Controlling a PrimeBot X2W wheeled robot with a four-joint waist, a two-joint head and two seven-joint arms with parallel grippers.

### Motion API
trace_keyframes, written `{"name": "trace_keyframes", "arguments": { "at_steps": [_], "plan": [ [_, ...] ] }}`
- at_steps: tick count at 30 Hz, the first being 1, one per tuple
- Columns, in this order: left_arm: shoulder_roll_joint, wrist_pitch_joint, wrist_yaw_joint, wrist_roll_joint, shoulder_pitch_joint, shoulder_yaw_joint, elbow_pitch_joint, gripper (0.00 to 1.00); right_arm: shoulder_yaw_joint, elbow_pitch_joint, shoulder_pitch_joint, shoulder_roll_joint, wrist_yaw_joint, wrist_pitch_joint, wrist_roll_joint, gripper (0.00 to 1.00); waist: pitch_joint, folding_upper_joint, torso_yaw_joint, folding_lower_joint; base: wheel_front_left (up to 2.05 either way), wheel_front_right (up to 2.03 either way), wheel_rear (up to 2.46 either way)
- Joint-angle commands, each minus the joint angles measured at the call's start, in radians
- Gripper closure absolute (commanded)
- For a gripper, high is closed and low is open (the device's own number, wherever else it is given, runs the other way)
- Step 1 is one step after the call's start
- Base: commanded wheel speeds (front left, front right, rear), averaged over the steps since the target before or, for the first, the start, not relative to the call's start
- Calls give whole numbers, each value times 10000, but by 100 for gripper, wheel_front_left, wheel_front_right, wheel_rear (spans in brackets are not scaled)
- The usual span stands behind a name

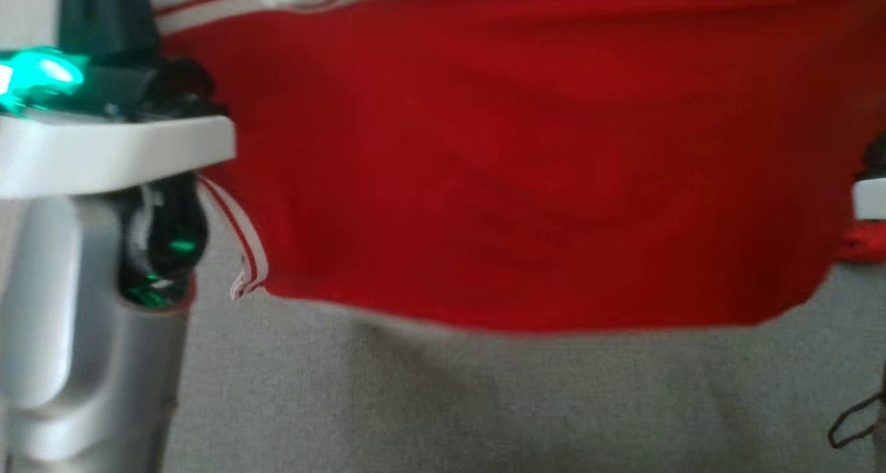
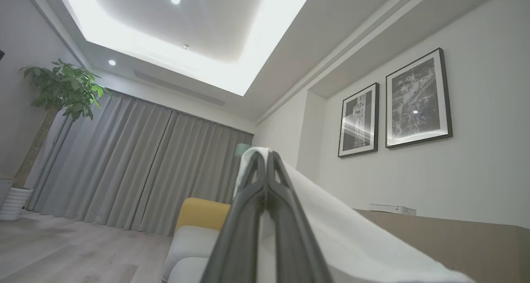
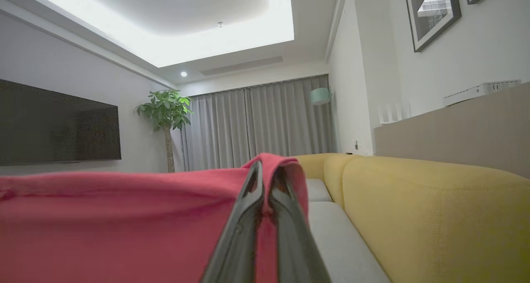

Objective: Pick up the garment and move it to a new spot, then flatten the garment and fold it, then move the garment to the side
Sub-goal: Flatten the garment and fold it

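A red garment [image 1: 526, 168] with white-and-red striped trim hangs spread out in the air between my two arms, its lower hem above the grey cushion [image 1: 484, 404]. In the left wrist view my left gripper [image 2: 265, 163] is shut on a white part of the garment [image 2: 339, 225], which drapes off to the right. My right gripper [image 3: 267, 171] is shut on a red edge of the garment [image 3: 124, 216], and the cloth stretches away to the left. My left forearm [image 1: 90, 265] stands at the head view's left, and a bit of the right arm [image 1: 871, 196] shows at its right edge.
A yellow sofa [image 3: 434, 208] with grey seat cushions [image 3: 339, 237] runs along the wall under framed pictures [image 2: 418, 100]. Grey curtains [image 3: 256, 125], a potted plant [image 3: 165, 109] and a wall television [image 3: 58, 125] stand farther off. A black cable loop [image 1: 855, 421] lies at the lower right.
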Motion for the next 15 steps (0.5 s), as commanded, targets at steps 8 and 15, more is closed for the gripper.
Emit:
{"name": "trace_keyframes", "arguments": {
  "at_steps": [8, 15],
  "plan": [
    [1131, 1536, 181, -39, -1568, 600, -202, 100, -20, -928, -751, 420, 67, 1232, -46, 100, 1416, -1, -334, 1, 0, 0, 0],
    [1842, 1926, -579, 296, -4359, 375, 2918, 100, 746, 1717, -3833, -55, 67, 1034, -648, 100, 3276, -1, -587, 1, 0, 0, 0]
  ]
}}
